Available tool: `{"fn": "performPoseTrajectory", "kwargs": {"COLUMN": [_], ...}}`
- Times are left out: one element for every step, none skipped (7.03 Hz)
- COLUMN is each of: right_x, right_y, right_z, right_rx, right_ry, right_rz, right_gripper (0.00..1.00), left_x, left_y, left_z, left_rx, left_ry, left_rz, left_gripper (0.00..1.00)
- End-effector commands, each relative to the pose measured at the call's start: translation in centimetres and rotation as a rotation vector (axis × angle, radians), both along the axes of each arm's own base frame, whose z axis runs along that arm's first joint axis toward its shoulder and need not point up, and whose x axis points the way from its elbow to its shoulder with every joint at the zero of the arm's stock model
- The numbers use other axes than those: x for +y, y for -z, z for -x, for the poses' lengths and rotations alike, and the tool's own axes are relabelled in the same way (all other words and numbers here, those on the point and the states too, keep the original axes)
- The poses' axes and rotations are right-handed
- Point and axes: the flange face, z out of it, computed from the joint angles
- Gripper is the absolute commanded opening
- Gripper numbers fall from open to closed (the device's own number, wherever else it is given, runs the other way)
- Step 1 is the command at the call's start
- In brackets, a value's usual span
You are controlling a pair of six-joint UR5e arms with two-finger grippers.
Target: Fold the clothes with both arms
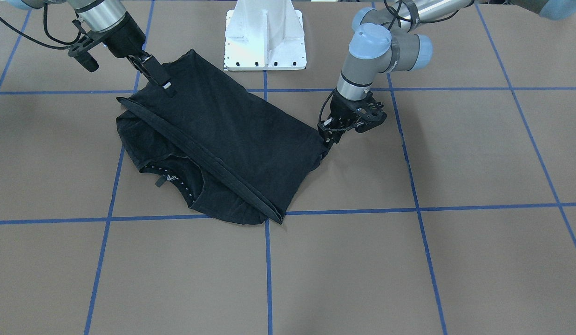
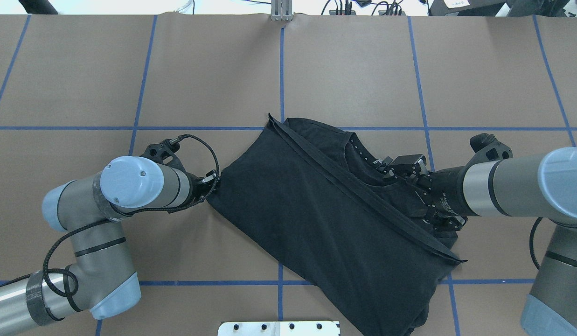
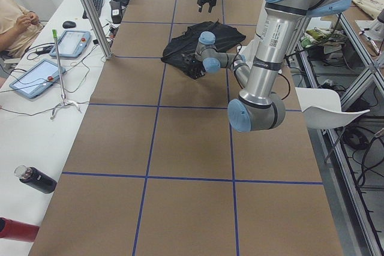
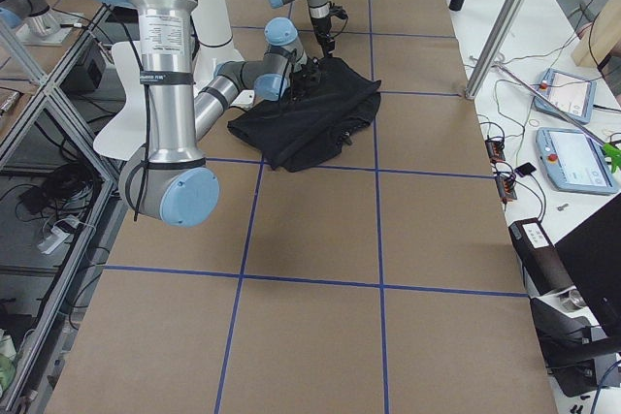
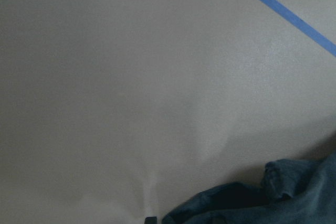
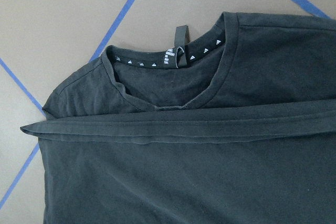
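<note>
– Brown paper, marked into squares by blue tape lines (image 1: 353, 210), covers the bench (image 1: 455, 260). What lies on it?

– One black T-shirt (image 1: 232, 135), spread between the two arms' grasping ends. It is folded over itself, plain side up.

– Where are those ends?

– Low at one side corner of the shirt is the left pincer (image 1: 328, 137). Its fingers are closing on a bunched point of cloth there. Over the opposite edge hangs the right pincer (image 1: 164, 83), well clear of the cloth. Its fingers are wide apart. Below and ahead of that pincer, the hem band (image 6: 173, 129) runs as a long ridge, just short of the collar (image 6: 168, 59).

– What does the step need?

– My judgement: a fold is being laid down and squared. Both pincers should hold matching corners, with the cloth between them gently taut, neither sagging nor stretched. They should travel together at one height, so the hem ridge lands straight. Lower fully before letting go, since soft jersey slides and curls. The corner at the left pincer looks puckered; a light pull outward from there would flatten it.
</note>
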Motion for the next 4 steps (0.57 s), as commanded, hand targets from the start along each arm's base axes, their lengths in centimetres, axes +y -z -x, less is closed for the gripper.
{"fn": "performPoseTrajectory", "kwargs": {"right_x": [0.0, 0.0, -0.1, -0.1], "right_y": [0.2, 0.2, 0.3, 0.3], "right_z": [0.0, 0.1, 0.1, 0.1], "right_rx": [-0.003, -0.003, -0.006, -0.006], "right_ry": [0.000, 0.001, 0.000, 0.000], "right_rz": [-0.002, -0.002, -0.004, -0.004], "right_gripper": [1.00, 1.00, 1.00, 1.00], "left_x": [0.0, 0.1, 0.0, -3.5], "left_y": [-0.2, 0.3, 1.7, 1.9], "left_z": [-0.1, 0.2, 1.0, 3.5], "left_rx": [-0.002, 0.007, 0.025, 0.004], "left_ry": [0.002, 0.002, 0.000, 0.017], "left_rz": [0.005, 0.002, -0.020, -0.088], "left_gripper": [0.00, 0.00, 0.00, 0.00]}}
